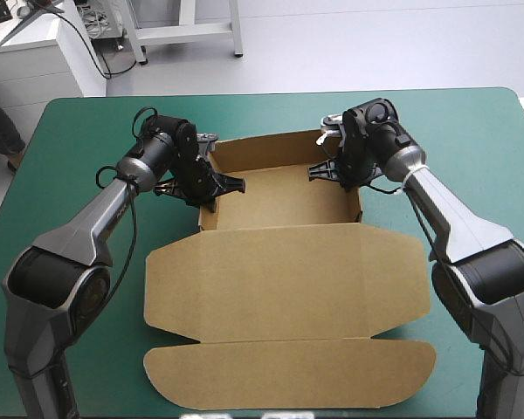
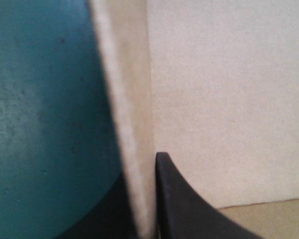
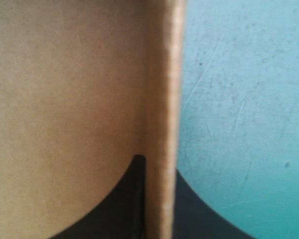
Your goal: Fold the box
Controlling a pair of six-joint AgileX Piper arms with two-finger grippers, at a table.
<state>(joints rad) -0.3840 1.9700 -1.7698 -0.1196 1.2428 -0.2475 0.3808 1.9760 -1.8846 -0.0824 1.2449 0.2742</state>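
— Where's the left hand (image 1: 217, 187)?
— Clamped on the brown box (image 1: 284, 202): its side wall (image 2: 127, 124) stands between the black fingers (image 2: 184, 209), all but together.
— And the right hand (image 1: 332, 170)?
— Same grip on the opposite wall (image 3: 162, 124) (one finger inside the tray, one outside).
— The box itself?
— An open tray between both hands on the teal-green bench (image 1: 472, 131), lid (image 1: 284, 279) flat in front of them.

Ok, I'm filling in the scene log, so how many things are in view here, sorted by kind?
Box: 1, brown, lid lying flat
Pincers: 2, the left pincer and the right pincer, each shut on a side wall
Table: 1, teal-green cover
Total: 4
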